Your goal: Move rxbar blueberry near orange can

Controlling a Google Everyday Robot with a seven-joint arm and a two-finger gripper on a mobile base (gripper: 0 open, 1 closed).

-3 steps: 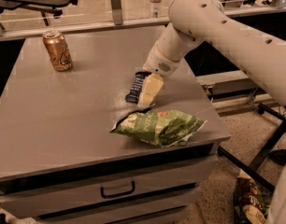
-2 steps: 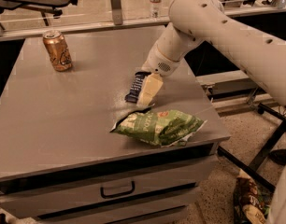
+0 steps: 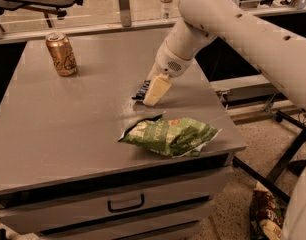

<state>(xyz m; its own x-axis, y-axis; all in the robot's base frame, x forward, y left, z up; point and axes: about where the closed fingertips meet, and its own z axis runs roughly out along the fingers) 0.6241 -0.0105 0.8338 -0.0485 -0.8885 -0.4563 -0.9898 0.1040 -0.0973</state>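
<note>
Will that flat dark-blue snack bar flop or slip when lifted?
Likely stiff and light: the small flat dark-blue snack bar is held in the gripper, right of table centre. Thin and low, it may slip from a shallow grasp; rolling seems unlikely.

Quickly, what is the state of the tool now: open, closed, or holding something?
Tool: low over the table, right at the rxbar blueberry; closed and holding it.

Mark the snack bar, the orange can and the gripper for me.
snack bar [image 3: 141,91], camera view, dark edge showing beside the gripper.
orange can [image 3: 62,56], camera view, middle of its side.
gripper [image 3: 152,98], camera view, tip, down at the bar.
</note>
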